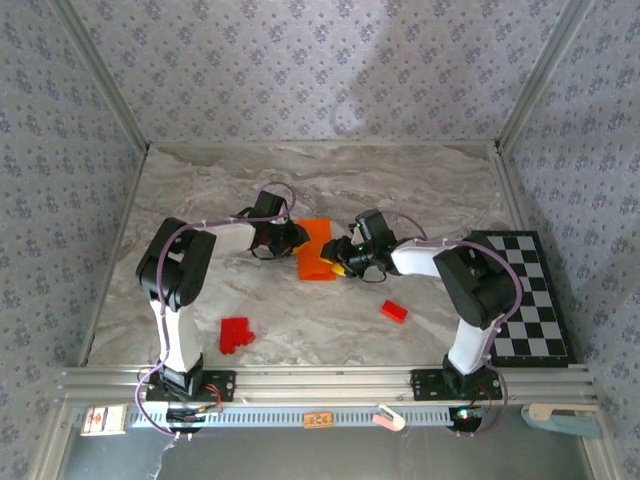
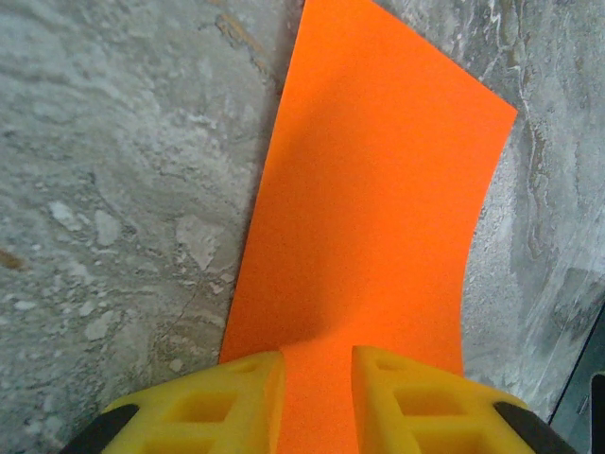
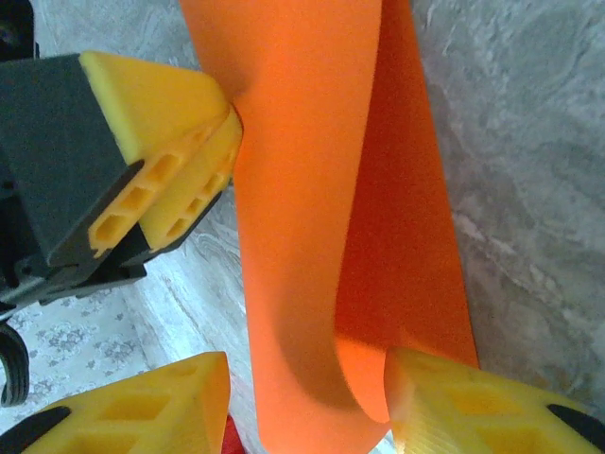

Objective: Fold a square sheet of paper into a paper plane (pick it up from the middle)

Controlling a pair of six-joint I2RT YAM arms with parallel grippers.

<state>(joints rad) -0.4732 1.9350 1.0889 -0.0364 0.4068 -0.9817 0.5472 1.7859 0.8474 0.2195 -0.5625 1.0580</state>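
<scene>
The square sheet of paper (image 1: 315,250) is bright orange and lies mid-table, bent over on itself in a loose, rounded fold (image 3: 302,236). A paper plane is out of view. My left gripper (image 1: 296,237) is part open at the sheet's left edge, with paper running between its yellow fingers (image 2: 319,364). In the right wrist view those fingers (image 3: 189,142) press on the upper layer. My right gripper (image 3: 307,369) is open at the sheet's right side (image 1: 338,262). The rounded fold sits between its fingers, resting against the right one and apart from the left one.
A cluster of red blocks (image 1: 235,333) lies front left and a single red block (image 1: 393,311) front right, a sliver of red (image 3: 232,437) showing under the right gripper. A black-and-white chequered board (image 1: 525,295) lies along the right wall. Marbled tabletop (image 2: 113,189) surrounds the paper.
</scene>
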